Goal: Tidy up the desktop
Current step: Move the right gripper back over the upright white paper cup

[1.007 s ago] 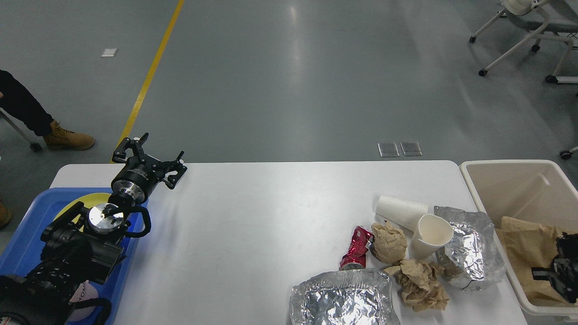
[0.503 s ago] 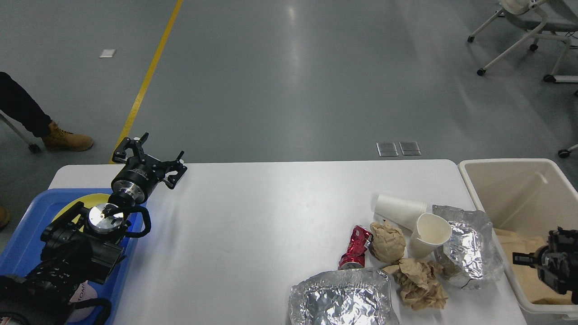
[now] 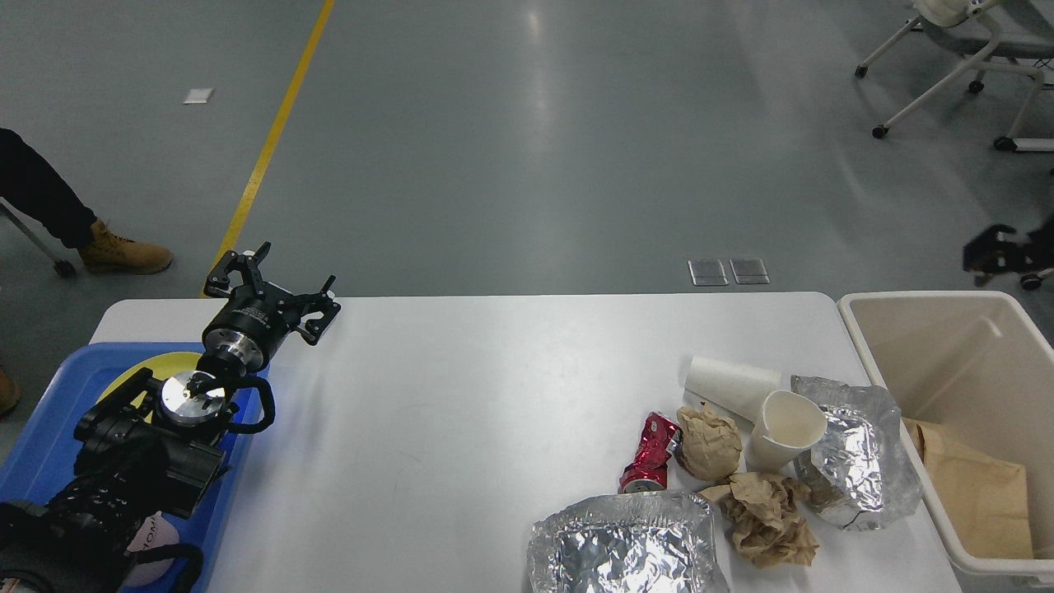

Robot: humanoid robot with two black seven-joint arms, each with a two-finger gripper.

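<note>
On the white rounded desktop (image 3: 461, 395), litter clusters at its right end: crushed red can (image 3: 650, 453), paper cups, foil, beside the beige plastic bin (image 3: 947, 329). Right gripper (image 3: 1000, 251), blurred, state unreadable, hangs nearer, litter below-left. Left gripper (image 3: 272, 288) spread apart, empty, far.

The table (image 3: 494, 395) was a large white rectangle with rounded corners and a smooth matte top. It lay flat across the lower part of the view. Its middle was bare, while things stood on its left and right parts.
</note>
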